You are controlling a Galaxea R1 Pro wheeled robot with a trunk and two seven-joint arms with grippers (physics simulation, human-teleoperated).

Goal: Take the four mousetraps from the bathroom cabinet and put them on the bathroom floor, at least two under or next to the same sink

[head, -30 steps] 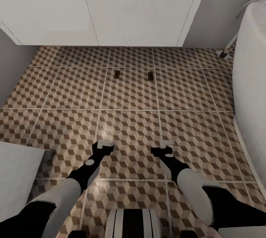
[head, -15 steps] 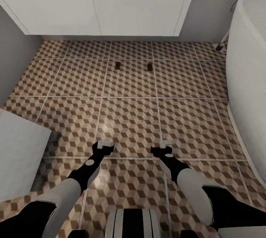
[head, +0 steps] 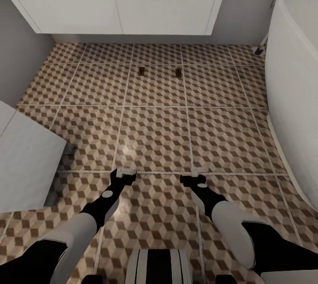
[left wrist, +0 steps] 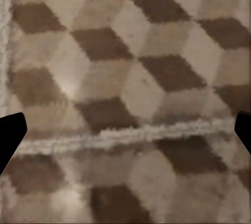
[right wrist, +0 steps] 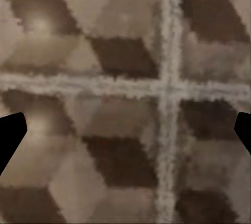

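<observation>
2 tiny dark brown wooden mousetraps (head: 141,71) (head: 178,72) lie on the cube-patterned tiled bathroom floor (head: 154,134); both claws (head: 125,172) (head: 198,171) spread, empty; fetch the rest slowly.

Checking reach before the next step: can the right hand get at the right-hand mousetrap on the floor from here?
Probably not from this stance. The right hand hangs open over bare floor, and the mousetrap lies well ahead, several tile rows off, near the white unit. Nothing blocks the way; the base likely has to roll forward.

Two mousetraps (head: 141,71) too small for wire detail.
</observation>
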